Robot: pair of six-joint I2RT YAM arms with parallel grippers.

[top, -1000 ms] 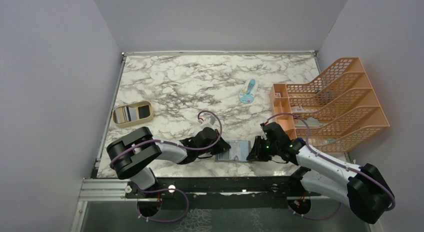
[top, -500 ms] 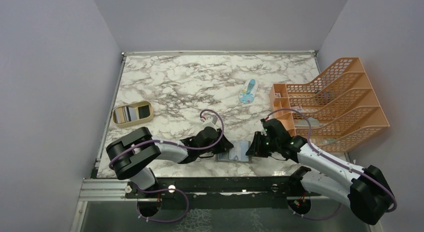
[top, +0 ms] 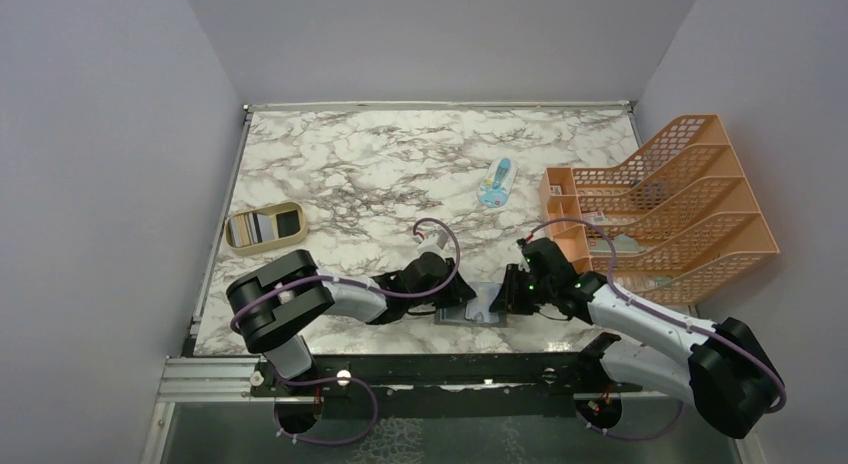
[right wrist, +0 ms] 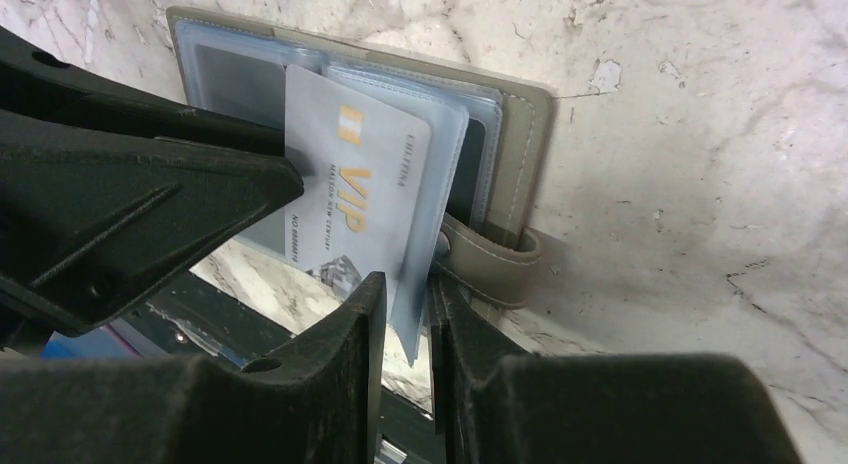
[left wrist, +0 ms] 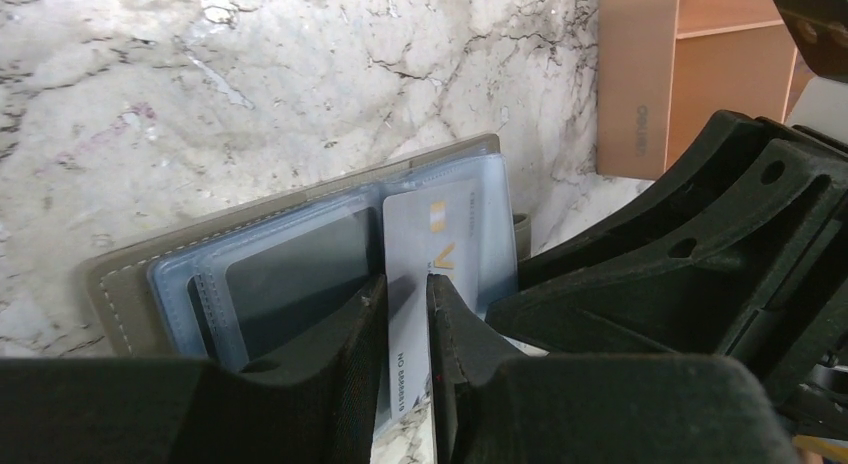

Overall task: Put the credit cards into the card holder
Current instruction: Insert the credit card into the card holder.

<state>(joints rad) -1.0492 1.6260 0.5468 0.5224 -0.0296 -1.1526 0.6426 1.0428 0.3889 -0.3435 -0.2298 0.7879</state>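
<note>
The card holder (top: 484, 304) lies open at the table's near edge, grey with pale blue-grey pockets (left wrist: 290, 274) and a tab clasp (right wrist: 490, 259). One pale credit card (right wrist: 350, 194) printed "VIP" sits partly inside a pocket and sticks out over the near edge (left wrist: 440, 224). My left gripper (left wrist: 407, 284) stands narrowly open over the card's free end, a fingertip against the card's edge. From the other side my right gripper (right wrist: 403, 289) is narrowly open, with the corner of a clear pocket leaf between its fingers. More cards (top: 250, 227) lie in the tan tray.
The tan oval tray (top: 290, 242) sits at the left. A light blue-and-white packet (top: 496, 182) lies mid-table. The orange mesh file rack (top: 670, 204) fills the right side, its box end (left wrist: 640, 74) close behind the card holder. The table's front rail runs just below it.
My left gripper has moved right onto the card holder and its jaws have parted from shut. The right gripper has shifted slightly forward. The card sits further over the pockets.
</note>
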